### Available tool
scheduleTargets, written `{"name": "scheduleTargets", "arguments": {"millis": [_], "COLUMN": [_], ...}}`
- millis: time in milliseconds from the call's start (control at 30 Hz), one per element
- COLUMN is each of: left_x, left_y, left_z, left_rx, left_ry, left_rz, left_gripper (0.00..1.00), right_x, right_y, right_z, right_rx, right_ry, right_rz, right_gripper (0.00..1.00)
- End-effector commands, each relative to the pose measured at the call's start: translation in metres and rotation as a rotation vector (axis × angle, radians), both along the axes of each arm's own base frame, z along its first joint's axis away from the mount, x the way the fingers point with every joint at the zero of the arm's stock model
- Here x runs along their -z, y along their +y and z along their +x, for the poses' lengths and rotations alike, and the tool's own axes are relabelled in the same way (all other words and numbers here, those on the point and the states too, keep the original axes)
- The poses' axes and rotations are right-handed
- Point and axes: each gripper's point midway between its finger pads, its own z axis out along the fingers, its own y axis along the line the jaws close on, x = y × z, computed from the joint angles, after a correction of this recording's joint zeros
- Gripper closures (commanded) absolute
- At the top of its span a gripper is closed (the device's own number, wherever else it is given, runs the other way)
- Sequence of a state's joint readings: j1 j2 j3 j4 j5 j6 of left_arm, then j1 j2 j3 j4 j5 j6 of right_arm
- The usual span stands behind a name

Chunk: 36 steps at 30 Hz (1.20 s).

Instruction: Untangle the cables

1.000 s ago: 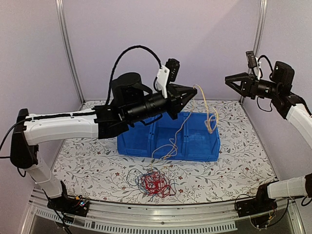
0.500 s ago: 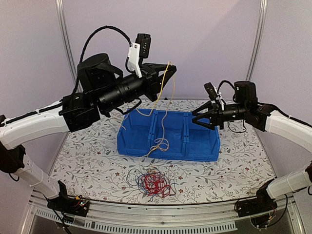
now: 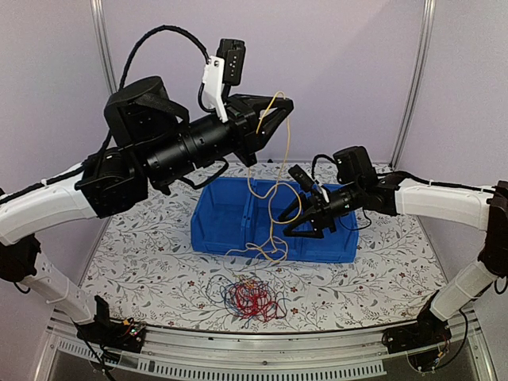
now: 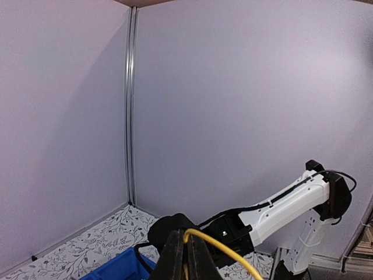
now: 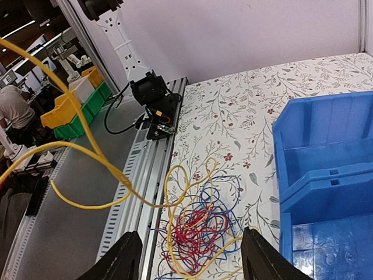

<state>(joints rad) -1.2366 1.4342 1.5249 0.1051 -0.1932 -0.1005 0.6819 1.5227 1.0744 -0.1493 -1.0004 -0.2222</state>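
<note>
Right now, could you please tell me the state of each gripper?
Left gripper: closed on the yellow cable.
Right gripper: open, holding nothing.

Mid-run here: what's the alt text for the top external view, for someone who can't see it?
The left hand, shut and raised high, holds a yellow cable that hangs down over a blue bin. The open right hand reaches toward it, and a tangle of red, blue and yellow cables lies on the table near the bin.
</note>
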Motion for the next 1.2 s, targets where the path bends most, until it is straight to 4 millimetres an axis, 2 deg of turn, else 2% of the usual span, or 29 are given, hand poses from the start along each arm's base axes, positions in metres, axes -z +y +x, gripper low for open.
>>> {"name": "scheduleTargets", "arguments": {"millis": [0,100,233,367,567,767,867,1000,1067,1167], "left_x": [-0.025,-0.026,-0.028,-0.034,-0.047,-0.062,-0.071,-0.091,-0.107,-0.136], "left_y": [0.011,0.011,0.009,0.008,0.008,0.013,0.014,0.016,0.02,0.028], "left_z": [-0.014,-0.018,-0.022,-0.026,-0.035,-0.049,-0.058,-0.078,-0.091,-0.11], "left_rx": [-0.006,-0.007,-0.011,-0.015,-0.014,-0.027,-0.024,-0.007,-0.01,-0.024], "left_ry": [-0.032,-0.037,-0.047,-0.063,-0.083,-0.118,-0.134,-0.166,-0.197,-0.249], "left_rz": [-0.036,-0.036,-0.034,-0.039,-0.06,-0.077,-0.087,-0.112,-0.125,-0.147], "left_gripper": [1.0,1.0,1.0,1.0,1.0,1.0,1.0,1.0,1.0,1.0], "right_x": [-0.028,-0.036,-0.039,-0.031,-0.023,0.002,0.018,0.048,0.069,0.088], "right_y": [0.004,0.001,0.007,0.019,0.038,0.054,0.061,0.069,0.071,0.073], "right_z": [-0.033,-0.042,-0.042,-0.042,-0.054,-0.075,-0.084,-0.079,-0.076,-0.075], "right_rx": [-0.178,-0.219,-0.204,-0.207,-0.267,-0.335,-0.375,-0.36,-0.343,-0.341], "right_ry": [0.025,0.036,0.027,0.033,0.062,0.111,0.148,0.212,0.229,0.274], "right_rz": [0.102,0.131,0.121,0.101,0.084,0.044,0.031,-0.027,-0.06,-0.091], "right_gripper": [0.38,0.37,0.36,0.38,0.45,0.45,0.69,0.77,0.82,0.93]}}
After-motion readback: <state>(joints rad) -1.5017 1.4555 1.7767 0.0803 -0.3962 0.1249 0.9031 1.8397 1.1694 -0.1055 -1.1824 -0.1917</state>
